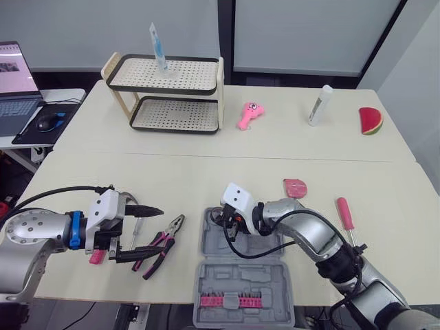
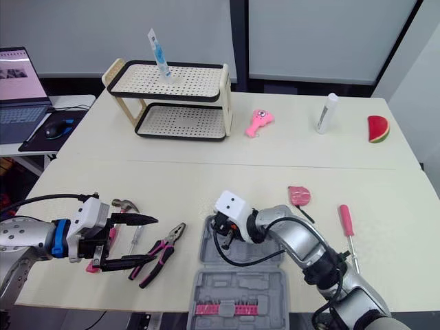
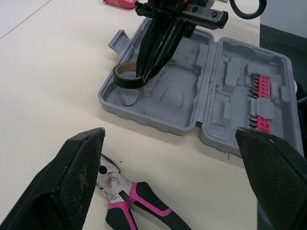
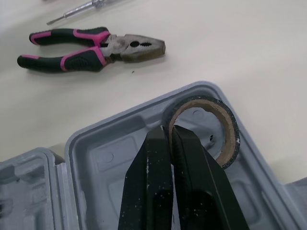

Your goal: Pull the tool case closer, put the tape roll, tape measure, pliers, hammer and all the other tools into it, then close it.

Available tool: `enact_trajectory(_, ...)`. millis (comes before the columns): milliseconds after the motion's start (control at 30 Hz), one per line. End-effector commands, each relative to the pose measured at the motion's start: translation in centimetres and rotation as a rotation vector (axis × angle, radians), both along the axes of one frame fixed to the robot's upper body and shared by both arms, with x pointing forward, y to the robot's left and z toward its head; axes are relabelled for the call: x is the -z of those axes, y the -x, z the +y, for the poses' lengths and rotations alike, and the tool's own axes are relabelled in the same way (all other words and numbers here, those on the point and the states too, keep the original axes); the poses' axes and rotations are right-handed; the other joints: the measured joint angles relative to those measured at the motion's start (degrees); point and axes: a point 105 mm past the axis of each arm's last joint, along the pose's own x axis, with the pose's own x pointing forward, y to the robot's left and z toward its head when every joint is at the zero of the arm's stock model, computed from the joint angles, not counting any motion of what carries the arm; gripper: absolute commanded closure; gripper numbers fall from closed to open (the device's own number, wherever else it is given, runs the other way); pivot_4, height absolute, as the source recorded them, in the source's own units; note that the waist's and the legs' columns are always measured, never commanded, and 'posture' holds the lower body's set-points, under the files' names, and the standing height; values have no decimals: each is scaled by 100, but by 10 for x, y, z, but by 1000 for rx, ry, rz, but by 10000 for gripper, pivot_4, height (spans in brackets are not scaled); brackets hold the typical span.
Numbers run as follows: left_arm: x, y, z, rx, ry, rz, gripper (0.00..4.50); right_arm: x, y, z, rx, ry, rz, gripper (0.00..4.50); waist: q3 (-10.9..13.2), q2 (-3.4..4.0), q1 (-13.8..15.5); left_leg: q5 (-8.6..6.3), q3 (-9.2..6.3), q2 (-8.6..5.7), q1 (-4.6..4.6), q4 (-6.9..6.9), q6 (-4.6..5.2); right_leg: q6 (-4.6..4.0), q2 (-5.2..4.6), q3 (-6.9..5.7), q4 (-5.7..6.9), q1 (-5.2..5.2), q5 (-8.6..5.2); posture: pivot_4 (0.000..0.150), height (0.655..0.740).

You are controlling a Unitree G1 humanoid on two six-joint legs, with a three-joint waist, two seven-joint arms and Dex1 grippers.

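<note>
Grey case (image 1: pixel 242 278) lies open at the near table edge in our head view. The left gripper (image 1: pixel 157 232) hovers spread wide over the pliers (image 1: pixel 159 251), holding nothing. Left wrist view: we note the tape roll (image 3: pixel 123 82) in a case corner. Right wrist view: the right gripper (image 4: pixel 169 129) is clamped on the roll's wall.

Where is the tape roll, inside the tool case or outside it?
Inside: the tape roll sits in a corner recess of the open tool case, right gripper pinching its rim.
</note>
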Motion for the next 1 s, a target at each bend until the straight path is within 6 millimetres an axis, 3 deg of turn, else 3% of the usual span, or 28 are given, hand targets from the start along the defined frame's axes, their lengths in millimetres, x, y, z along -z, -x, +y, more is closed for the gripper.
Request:
enact_trajectory(33,-8,1,-2,24,-21,-40,0,-9,-2,9,-40,-20,-45,44842,0,0,-2,0,0,0,0,1,0,0,0,0,2,0,0,1500,7350)
enact_trajectory(833,-12,0,-16,34,-20,-46,0,4,-9,20,-90,40,-68,44842,0,1,-12,1,-4,3,13,2,0,-2,9,4,30,-3,-1,1500,7350)
enact_trajectory(967,-12,0,-16,31,-20,-47,0,-1,-11,20,-80,21,-82,44842,1,1,-12,1,-4,3,13,3,0,-2,9,5,31,-3,-1,1500,7350)
enact_trajectory(1000,-12,0,-16,31,-20,-47,0,-3,-11,21,-83,12,-86,42309,1,1,-12,1,-4,3,13,2,0,-2,9,5,31,-3,-1,1500,7350)
